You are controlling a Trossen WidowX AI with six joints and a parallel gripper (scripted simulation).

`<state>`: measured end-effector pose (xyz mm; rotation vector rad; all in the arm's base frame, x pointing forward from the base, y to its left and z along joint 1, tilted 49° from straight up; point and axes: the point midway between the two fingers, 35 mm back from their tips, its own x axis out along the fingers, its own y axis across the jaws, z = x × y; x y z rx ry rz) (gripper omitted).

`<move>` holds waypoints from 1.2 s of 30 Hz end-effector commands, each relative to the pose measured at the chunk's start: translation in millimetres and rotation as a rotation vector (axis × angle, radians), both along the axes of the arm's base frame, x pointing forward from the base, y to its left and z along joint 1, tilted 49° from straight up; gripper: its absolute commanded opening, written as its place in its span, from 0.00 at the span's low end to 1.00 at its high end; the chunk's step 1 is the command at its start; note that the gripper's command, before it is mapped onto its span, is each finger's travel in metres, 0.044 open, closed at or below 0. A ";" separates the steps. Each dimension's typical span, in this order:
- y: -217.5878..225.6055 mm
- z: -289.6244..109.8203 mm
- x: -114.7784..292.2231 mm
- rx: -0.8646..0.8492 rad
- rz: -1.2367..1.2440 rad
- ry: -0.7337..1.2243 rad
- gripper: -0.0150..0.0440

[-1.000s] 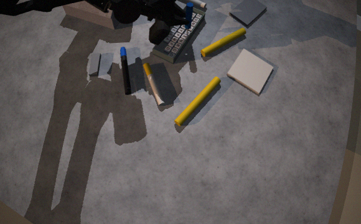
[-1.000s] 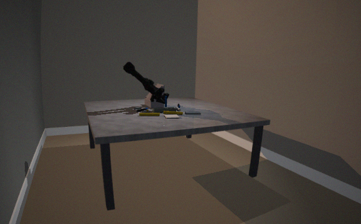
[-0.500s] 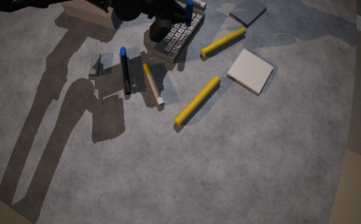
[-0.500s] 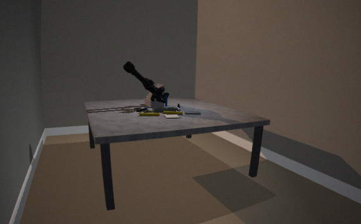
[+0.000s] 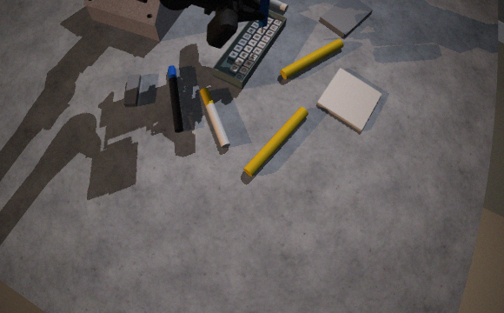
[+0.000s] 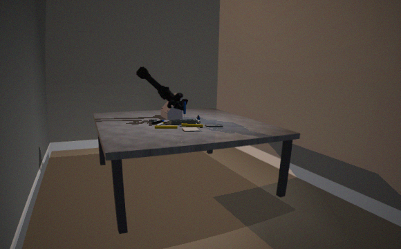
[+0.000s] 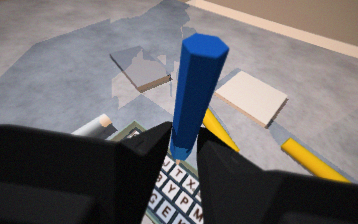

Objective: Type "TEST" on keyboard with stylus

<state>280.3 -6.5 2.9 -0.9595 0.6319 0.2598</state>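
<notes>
The dark green keyboard [image 5: 252,48] [image 7: 177,192] with pale keys lies at the far middle of the table. My gripper [image 7: 185,130] [image 6: 181,102] hangs over its far end and is shut on the blue stylus [image 7: 195,95] [image 5: 263,13] [image 6: 184,105], gripping it near its lower end. The stylus stands nearly upright, its lower tip pointing at the keyboard's upper key rows. I cannot tell whether the tip touches a key. The black fingers hide part of the keyboard in the wrist view.
Two yellow cylinders [image 5: 312,58] [image 5: 275,141] and a white pad [image 5: 349,99] [image 7: 251,96] lie right of the keyboard, with a grey pad [image 5: 344,17] [image 7: 141,70] farther back. A black pen [image 5: 175,102], a white marker [image 5: 215,117] and a small grey block [image 5: 138,89] lie to the left. The tan arm base [image 5: 123,15] stands at the back.
</notes>
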 end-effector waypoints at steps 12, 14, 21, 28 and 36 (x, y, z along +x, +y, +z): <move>-3.6 0.3 0.0 -0.047 0.126 0.165 0.26; -4.1 1.9 -1.1 -0.051 0.148 0.191 0.25; -5.3 10.6 -8.2 -0.056 0.229 0.279 0.25; -5.2 24.1 -19.9 -0.046 0.312 0.356 0.25; -4.8 30.0 -25.1 -0.039 0.341 0.381 0.25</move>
